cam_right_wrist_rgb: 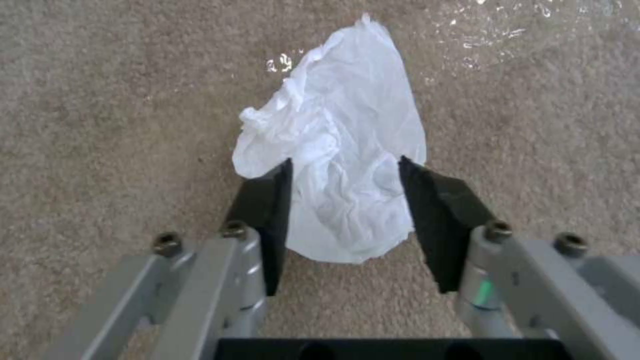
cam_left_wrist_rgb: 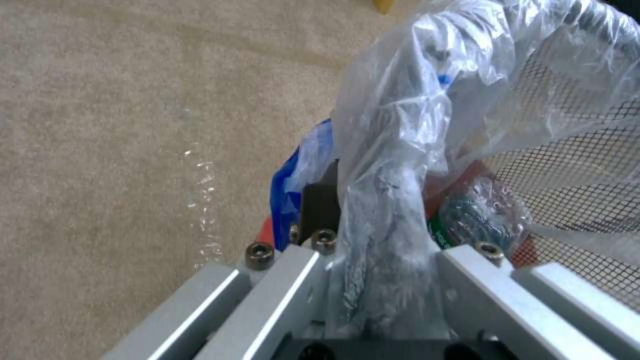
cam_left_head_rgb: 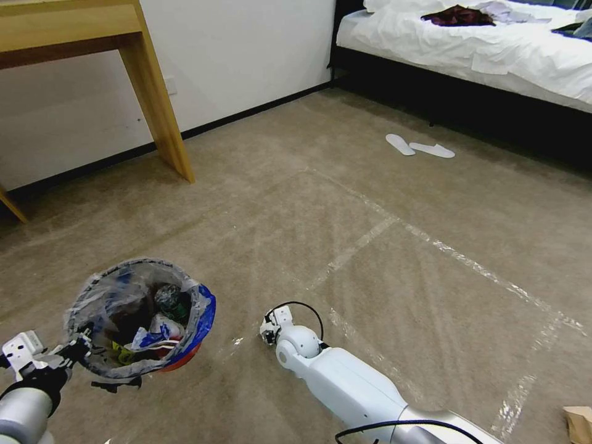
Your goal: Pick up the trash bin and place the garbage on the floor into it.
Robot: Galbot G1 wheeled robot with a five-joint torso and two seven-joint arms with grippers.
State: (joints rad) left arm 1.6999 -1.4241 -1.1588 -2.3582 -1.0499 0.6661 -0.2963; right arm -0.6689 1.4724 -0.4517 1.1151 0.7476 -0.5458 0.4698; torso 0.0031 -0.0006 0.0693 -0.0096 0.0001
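Note:
The trash bin [cam_left_head_rgb: 145, 320], red with a blue rim and a crinkled clear liner, hangs just above the floor [cam_left_head_rgb: 394, 271] at the lower left. My left gripper [cam_left_head_rgb: 77, 353] is shut on its near rim; in the left wrist view the liner [cam_left_wrist_rgb: 413, 125] bunches between the jaws of the left gripper [cam_left_wrist_rgb: 380, 225]. Inside lie a green-label bottle [cam_left_head_rgb: 171, 301] and other garbage. My right gripper [cam_left_head_rgb: 269, 330] points down at the carpet, open. Its fingers [cam_right_wrist_rgb: 270, 210] straddle a white tissue wad [cam_right_wrist_rgb: 340, 165] lying flat on the floor.
A brown paper bag [cam_left_head_rgb: 579, 422] lies at the lower right edge. Two white slippers [cam_left_head_rgb: 419, 148] sit far ahead near the bed [cam_left_head_rgb: 468, 43]. A wooden table leg [cam_left_head_rgb: 157, 105] stands at the upper left by the wall. Tape strips [cam_left_head_rgb: 475, 265] cross the carpet.

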